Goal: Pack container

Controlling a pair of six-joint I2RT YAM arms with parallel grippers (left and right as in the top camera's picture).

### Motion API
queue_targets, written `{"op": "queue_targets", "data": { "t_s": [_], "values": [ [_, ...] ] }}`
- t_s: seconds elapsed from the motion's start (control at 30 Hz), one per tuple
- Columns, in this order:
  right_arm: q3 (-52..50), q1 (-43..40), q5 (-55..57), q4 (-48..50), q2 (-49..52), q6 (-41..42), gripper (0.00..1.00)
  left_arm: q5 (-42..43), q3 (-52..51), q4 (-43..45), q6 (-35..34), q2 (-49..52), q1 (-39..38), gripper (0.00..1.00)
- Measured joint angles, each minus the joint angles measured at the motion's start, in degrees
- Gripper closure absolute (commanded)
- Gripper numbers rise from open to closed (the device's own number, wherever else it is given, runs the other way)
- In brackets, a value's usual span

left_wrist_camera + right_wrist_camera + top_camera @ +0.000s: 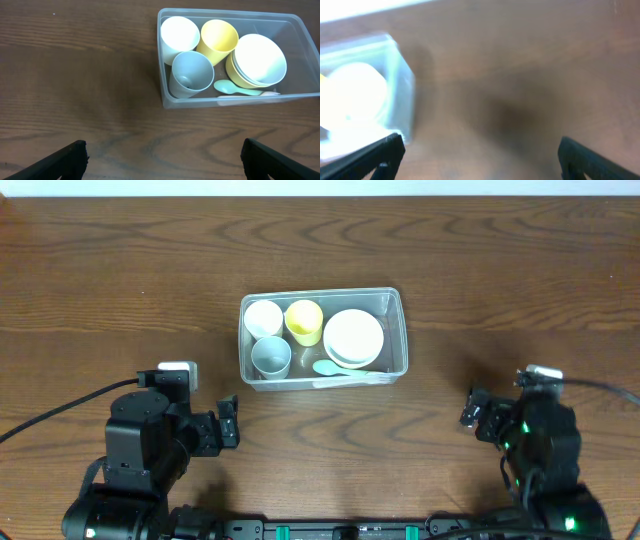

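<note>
Clear plastic walls show the load: the container (pixel 243 340) sits mid-table (pixel 120 280), holding a white cup (pixel 263 316), a yellow cup (pixel 304 321), a grey cup (pixel 270 356), stacked bowls (pixel 353 337) and a teal spoon (pixel 328 367) lying along the near wall. No loose item shows on the wood around it, so the packing looks all but done.

The left gripper (pixel 232 422) hangs near the front edge, well apart from the tub, its jaws wide apart and holding nothing. The right gripper (pixel 467 408) is moving on the opposite side, jaws likewise spread and bare, though its wrist view is blurred.

The risk now seems to be a careless reach: a finger clipping the near wall could shove the light tub, topple the leaning grey cup or flick the spoon out.
</note>
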Motion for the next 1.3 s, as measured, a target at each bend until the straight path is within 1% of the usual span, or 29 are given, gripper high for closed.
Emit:
{"op": "queue_targets", "data": {
  "t_s": [0.13,0.23,0.33,0.47,0.63,0.73,1.3],
  "values": [
    [-9.7,0.0,-2.7,10.7,-13.7,-3.5,0.01,0.0,0.0,0.0,0.0,0.0,0.0,0.02],
    [-17.8,0.0,-4.0,18.6,-21.0,-5.4,0.01,0.0,0.0,0.1,0.0,0.0,0.0,0.02],
    [-23.8,0.0,-4.9,27.8,-24.3,-8.6,0.01,0.0,0.0,0.1,0.0,0.0,0.0,0.02],
    [-28.0,0.0,-5.5,35.3,-25.1,-14.8,0.01,0.0,0.0,0.2,0.0,0.0,0.0,0.02],
    [-29.8,-0.6,-6.2,31.5,-25.2,-19.0,0.01,0.0,0.0,0.2,0.0,0.0,0.0,0.02],
    [-29.9,-0.8,-7.0,31.5,-25.2,-20.3,0.01,0.0,0.0,0.2,0.0,0.0,0.0,0.02],
    [-29.9,-0.8,-7.6,31.5,-25.2,-21.5,0.01,0.0,0.0,0.2,0.0,0.0,0.0,0.02]
  ]
}}
